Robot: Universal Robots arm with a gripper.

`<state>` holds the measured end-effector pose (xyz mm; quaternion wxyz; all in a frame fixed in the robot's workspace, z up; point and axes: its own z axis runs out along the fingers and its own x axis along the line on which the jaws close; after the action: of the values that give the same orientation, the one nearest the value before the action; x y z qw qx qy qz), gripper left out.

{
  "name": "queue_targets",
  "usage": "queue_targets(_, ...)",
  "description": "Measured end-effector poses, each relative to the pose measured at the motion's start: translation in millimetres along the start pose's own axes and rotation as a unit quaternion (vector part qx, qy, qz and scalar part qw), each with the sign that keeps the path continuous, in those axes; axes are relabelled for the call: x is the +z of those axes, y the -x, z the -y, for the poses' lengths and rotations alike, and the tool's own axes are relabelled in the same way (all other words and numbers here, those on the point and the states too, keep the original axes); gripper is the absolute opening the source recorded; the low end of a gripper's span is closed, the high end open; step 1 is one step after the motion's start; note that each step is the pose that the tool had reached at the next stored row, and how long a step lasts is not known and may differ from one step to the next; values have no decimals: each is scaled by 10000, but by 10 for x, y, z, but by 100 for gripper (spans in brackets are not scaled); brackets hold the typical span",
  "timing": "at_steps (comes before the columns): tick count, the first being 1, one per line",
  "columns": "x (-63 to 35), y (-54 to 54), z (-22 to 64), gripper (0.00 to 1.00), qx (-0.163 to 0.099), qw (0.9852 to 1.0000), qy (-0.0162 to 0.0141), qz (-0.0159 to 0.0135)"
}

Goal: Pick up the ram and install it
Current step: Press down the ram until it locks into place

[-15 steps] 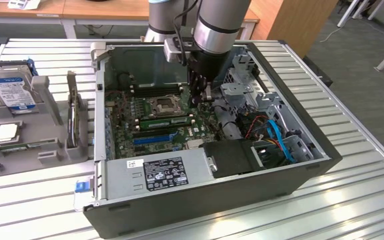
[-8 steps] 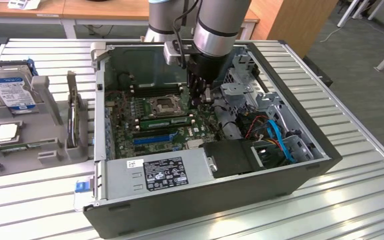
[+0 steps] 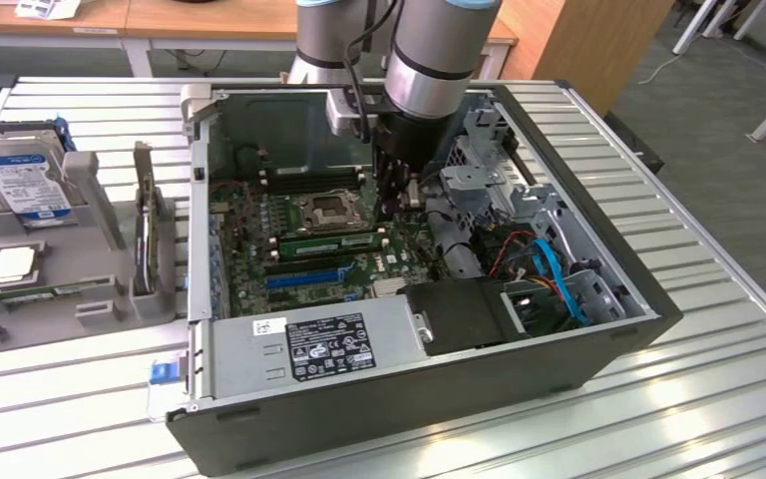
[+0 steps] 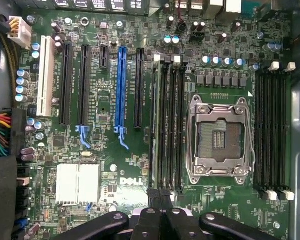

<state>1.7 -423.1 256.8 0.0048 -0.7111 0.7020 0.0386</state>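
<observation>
The ram (image 3: 334,242), a long green stick, stands on edge in a memory slot just beside the empty processor socket (image 3: 326,212) inside the open computer case. In the wrist view I look straight down on that bank of black slots (image 4: 166,130), with the ram seen edge-on among them. My gripper (image 4: 160,196) hangs over the end of this slot bank, its two black fingers pressed together with nothing between them. In the exterior view the arm (image 3: 423,60) reaches down into the case, and my gripper (image 3: 407,205) is just above the ram's end on the exterior view's right.
The case walls (image 3: 196,200) and the drive cage (image 3: 490,190) hem in the board. The power supply (image 3: 316,344) lies along the near side. A grey fixture (image 3: 77,289) on the exterior view's left holds a hard drive (image 3: 17,175), a silver processor chip (image 3: 11,264) and an upright card (image 3: 144,230).
</observation>
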Motion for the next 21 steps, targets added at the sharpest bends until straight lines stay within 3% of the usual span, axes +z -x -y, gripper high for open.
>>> queue_targets(21, 158, -10, 7, 10, 0, 10000, 0, 0)
